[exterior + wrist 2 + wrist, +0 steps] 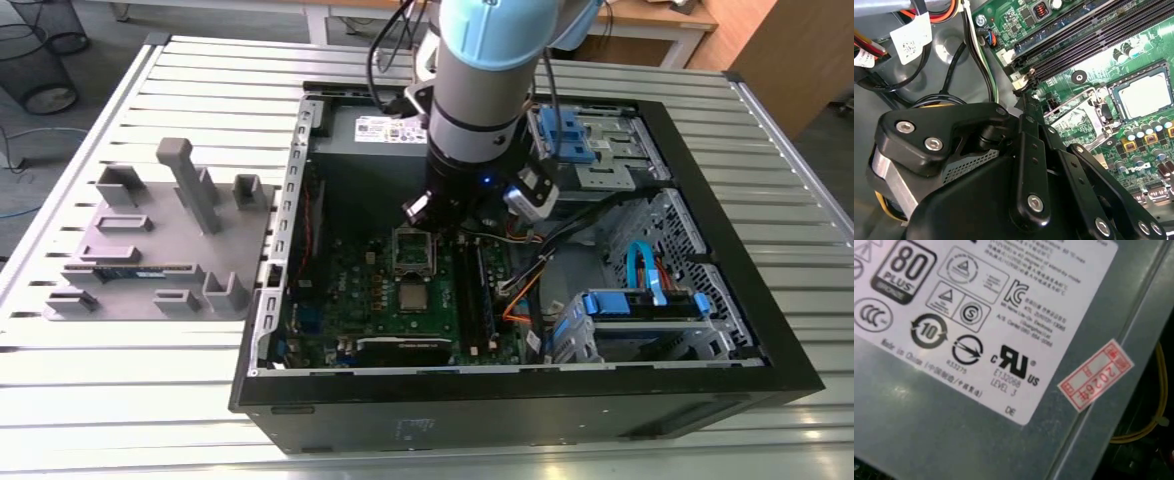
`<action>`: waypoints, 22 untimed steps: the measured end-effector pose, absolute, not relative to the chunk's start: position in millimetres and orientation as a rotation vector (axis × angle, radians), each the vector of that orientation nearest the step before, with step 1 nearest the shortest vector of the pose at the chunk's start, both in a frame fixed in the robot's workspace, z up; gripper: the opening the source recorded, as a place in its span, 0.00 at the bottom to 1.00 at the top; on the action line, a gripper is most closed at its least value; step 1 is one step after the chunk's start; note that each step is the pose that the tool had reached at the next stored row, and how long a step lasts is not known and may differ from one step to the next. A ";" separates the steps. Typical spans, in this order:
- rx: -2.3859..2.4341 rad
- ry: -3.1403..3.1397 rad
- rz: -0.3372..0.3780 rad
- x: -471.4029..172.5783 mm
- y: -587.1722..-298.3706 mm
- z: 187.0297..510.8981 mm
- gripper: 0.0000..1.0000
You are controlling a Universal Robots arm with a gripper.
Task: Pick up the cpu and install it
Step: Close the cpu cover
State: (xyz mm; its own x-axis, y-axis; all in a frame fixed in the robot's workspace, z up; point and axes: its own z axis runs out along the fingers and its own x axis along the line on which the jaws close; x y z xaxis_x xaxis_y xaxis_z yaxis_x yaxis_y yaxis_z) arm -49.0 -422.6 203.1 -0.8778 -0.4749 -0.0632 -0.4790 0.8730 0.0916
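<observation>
Hanging vertical into the case point(534, 420), arm point(481, 90) with end effector point(451, 225) beside socket point(414, 250), near cpu point(414, 296), grasp empty.

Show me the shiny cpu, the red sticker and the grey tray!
cpu point(1146, 95): second wrist view, middle of its silver top.
red sticker point(1095, 375): first wrist view, its centre.
grey tray point(147, 235): exterior view, a bare flat patch.

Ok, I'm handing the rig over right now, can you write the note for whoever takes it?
The end effector hangs low over the motherboard, by the memory slots. It does not hold the cpu.
The cpu lies silver side up in the socket, with the metal retaining frame swung open beside it.
Done: the chip appears placed in the socket.
Left: seating cannot be confirmed from here, and the frame is not closed.
</observation>
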 end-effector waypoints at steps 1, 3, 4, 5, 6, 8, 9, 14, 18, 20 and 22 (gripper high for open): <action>-0.767 3.002 0.162 -49.3 -422.7 203.0 0.11; -0.771 3.002 0.162 -49.9 -422.7 202.8 0.11; -0.773 3.001 0.162 -50.0 -422.6 202.7 0.11; -0.776 3.001 0.161 -50.1 -422.6 202.7 0.11; -0.778 3.000 0.159 -50.1 -422.5 202.6 0.11; -0.783 3.001 0.150 -50.4 -422.6 203.3 0.11; -0.786 3.002 0.144 -50.4 -422.7 204.2 0.11; -0.798 3.004 0.122 -50.5 -422.9 211.2 0.11; -0.805 3.006 0.108 -50.9 -423.1 217.8 0.11; -0.808 3.006 0.101 -51.2 -423.1 220.8 0.11; -0.811 3.007 0.093 -51.6 -423.1 223.6 0.11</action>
State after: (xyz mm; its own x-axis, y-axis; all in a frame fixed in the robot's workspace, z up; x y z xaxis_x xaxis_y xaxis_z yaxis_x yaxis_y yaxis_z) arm -51.6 -423.1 223.6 -0.8641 -0.5018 -0.0402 -0.5033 0.8626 0.0512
